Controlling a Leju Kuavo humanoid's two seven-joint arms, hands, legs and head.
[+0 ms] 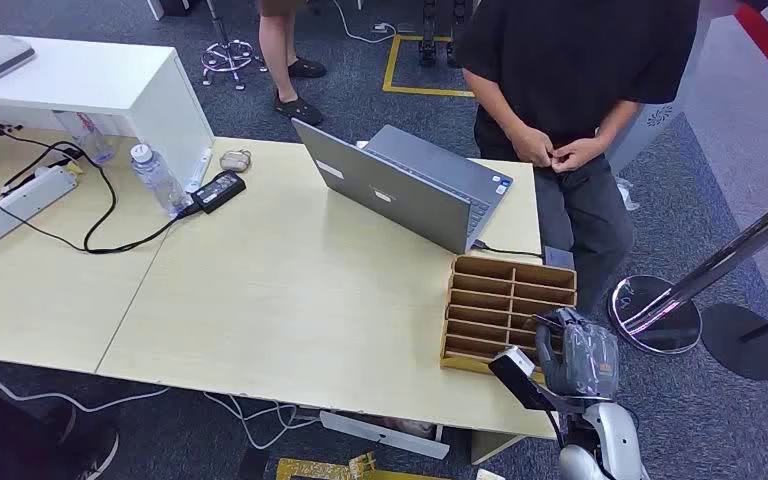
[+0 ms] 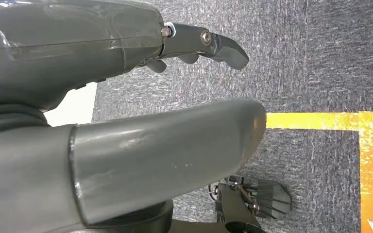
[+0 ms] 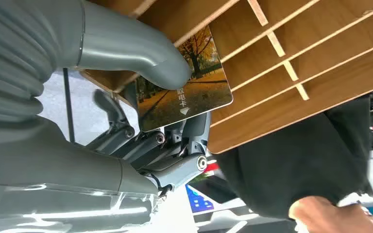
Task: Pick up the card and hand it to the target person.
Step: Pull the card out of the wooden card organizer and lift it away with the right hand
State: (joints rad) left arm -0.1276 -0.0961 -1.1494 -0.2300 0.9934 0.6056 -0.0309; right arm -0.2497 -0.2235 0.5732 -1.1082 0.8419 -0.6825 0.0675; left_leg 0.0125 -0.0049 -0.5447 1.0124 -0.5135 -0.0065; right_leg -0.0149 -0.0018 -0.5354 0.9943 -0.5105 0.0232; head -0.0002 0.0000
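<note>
Right hand (image 3: 141, 111) pinching the card (image 3: 187, 94) thumb-on-top, right over the wooden slotted tray (image 1: 505, 290). Left hand (image 2: 141, 97) holding nothing, fingers apart.

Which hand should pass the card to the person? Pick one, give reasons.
Right. The right hand already pinches the card over the wooden tray, near the person. The left hand hangs over the floor, holding nothing.

My grey right hand (image 3: 126, 121) holds card (image 3: 187, 87) printed with autumn trees, orange-brown; tan wooden organizer (image 1: 505, 310); person (image 1: 570, 70) in black; pale wood table (image 1: 290, 300).
</note>
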